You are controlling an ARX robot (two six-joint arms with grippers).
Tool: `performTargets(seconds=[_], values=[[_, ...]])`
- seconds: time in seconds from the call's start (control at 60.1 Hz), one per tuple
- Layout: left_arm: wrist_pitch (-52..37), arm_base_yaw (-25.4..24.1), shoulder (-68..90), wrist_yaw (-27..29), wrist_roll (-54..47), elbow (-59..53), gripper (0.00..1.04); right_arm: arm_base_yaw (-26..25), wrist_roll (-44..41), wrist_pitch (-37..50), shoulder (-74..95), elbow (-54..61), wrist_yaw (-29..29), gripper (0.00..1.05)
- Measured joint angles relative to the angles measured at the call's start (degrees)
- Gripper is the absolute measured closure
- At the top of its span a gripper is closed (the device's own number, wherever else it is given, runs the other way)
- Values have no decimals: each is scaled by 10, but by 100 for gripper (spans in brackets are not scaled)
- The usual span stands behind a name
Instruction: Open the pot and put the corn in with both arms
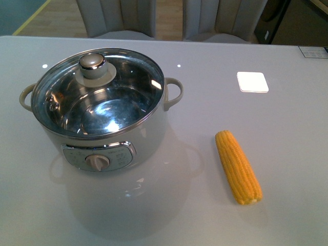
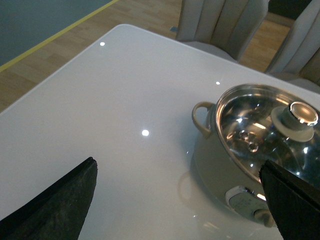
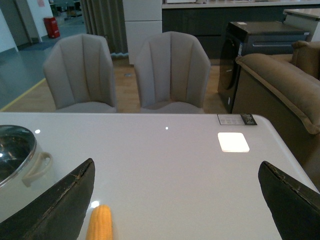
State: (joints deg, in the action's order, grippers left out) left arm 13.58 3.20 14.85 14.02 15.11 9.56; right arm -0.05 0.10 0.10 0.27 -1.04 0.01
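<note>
We see the pot (image 1: pixel 151 138) in the left half of the front frame, standing on the pale, glossy worktop (image 1: pixel 205 220). Its glass lid (image 1: pixel 123 97) sits closed on the rim, with the round knob (image 1: pixel 93 62) toward the lid's upper left, and the steel bowl shines through the glass. One loop handle (image 1: pixel 174 93) juts out at the pot's right and another at its left. The control panel with its dial (image 1: pixel 97 162) faces us at the lower front.

The corn (image 1: pixel 238 167) lies flat on the worktop in the lower right of the frame, well apart from the pot. Its narrower tip points up the frame and its blunt cut end points toward the lower edge. In the upper right lies a small white square (image 1: pixel 252 82), and two grey chairs (image 1: pixel 117 18) stand beyond the worktop's far edge along the top.

In the left wrist view, the left pincer (image 2: pixel 177 165) is spread wide. Its two black fingers (image 2: pixel 60 200) stand far apart, gripping nothing, with bare worktop and part of the pot showing between them — the lidded pot sits close to one finger.

The right pincer (image 3: pixel 176 165) is just as wide and just as empty. The end of the corn shows just beside one of its fingers (image 3: pixel 285 200) — near the other one — and a pot handle lies a little further off.
</note>
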Motion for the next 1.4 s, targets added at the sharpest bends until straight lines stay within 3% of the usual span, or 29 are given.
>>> performTargets(seconds=[0.183, 0.316, 0.599, 0.931, 1.397], values=[[-165, 19, 155, -25, -15, 38, 7, 0, 0, 0, 0, 0, 0, 9], [-308, 55, 321, -80, -48, 57, 7, 0, 0, 0, 0, 0, 0, 9], [-477, 78, 584, -157, -109, 133, 7, 0, 0, 0, 0, 0, 0, 9], [-511, 90, 814, -194, -173, 255, 7, 0, 0, 0, 0, 0, 0, 9], [-492, 106, 916, -211, -217, 328, 7, 0, 0, 0, 0, 0, 0, 9]])
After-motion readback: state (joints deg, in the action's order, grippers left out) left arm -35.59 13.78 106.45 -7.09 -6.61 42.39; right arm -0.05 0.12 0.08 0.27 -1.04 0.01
